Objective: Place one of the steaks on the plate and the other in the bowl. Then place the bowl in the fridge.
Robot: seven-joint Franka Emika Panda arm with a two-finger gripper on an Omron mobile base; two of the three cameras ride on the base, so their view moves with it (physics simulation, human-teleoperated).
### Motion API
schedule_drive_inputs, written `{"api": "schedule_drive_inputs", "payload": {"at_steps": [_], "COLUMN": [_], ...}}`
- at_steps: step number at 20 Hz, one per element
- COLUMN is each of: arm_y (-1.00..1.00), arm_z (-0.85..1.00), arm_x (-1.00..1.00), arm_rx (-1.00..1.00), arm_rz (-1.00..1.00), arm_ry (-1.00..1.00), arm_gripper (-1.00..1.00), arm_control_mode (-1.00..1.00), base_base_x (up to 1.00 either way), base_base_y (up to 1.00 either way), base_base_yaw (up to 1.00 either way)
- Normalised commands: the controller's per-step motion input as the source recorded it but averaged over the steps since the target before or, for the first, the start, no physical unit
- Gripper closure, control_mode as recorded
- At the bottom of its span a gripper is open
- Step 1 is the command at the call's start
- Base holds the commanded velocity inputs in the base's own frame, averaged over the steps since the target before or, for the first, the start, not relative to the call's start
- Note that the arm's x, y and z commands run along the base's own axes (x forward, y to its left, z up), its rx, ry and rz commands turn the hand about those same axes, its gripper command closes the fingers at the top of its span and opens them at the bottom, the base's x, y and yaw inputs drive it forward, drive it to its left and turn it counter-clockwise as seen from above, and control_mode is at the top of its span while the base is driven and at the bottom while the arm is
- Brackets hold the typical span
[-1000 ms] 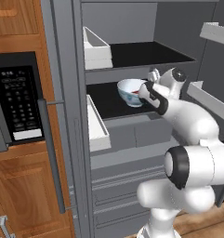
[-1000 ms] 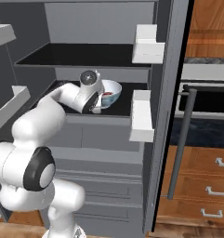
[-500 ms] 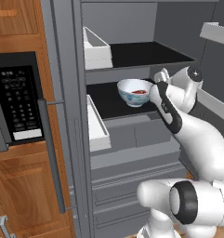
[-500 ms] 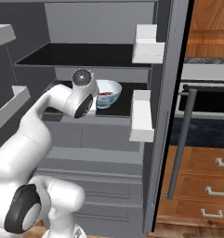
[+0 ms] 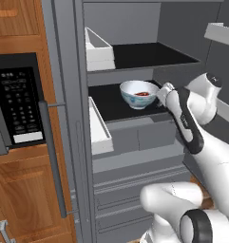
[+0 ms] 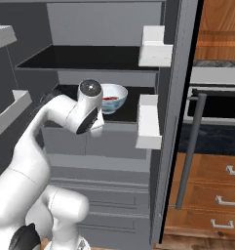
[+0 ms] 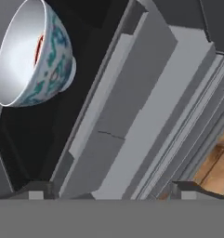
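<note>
The white bowl with a bluish pattern stands on the lower black shelf of the open fridge. A red steak lies inside it. The right base view has the bowl and steak just behind my wrist. My gripper hovers open just right of the bowl, a small gap apart, holding nothing. In the hand view the bowl sits at the upper left with the steak peeking inside. My gripper points past it at the fridge's lower front. The plate is out of view.
White door bins jut from the fridge's open doors on both sides of the shelf. A black microwave is set in wood cabinets at the left. An oven with a bar handle and wooden drawers lie to the right.
My hand has drawn back from the bowl toward the fridge opening and stayed open. The bowl with the steak has stayed on the shelf.
</note>
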Motion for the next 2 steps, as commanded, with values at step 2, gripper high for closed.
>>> {"api": "schedule_drive_inputs", "payload": {"at_steps": [2], "arm_y": [0.33], "arm_z": [-0.32], "arm_x": [0.0], "arm_rx": [-0.35], "arm_rz": [0.53], "arm_ry": [0.29], "arm_gripper": [-1.0], "arm_control_mode": [-1.0], "base_base_x": [0.0], "base_base_y": [0.0], "base_base_yaw": [0.0]}}
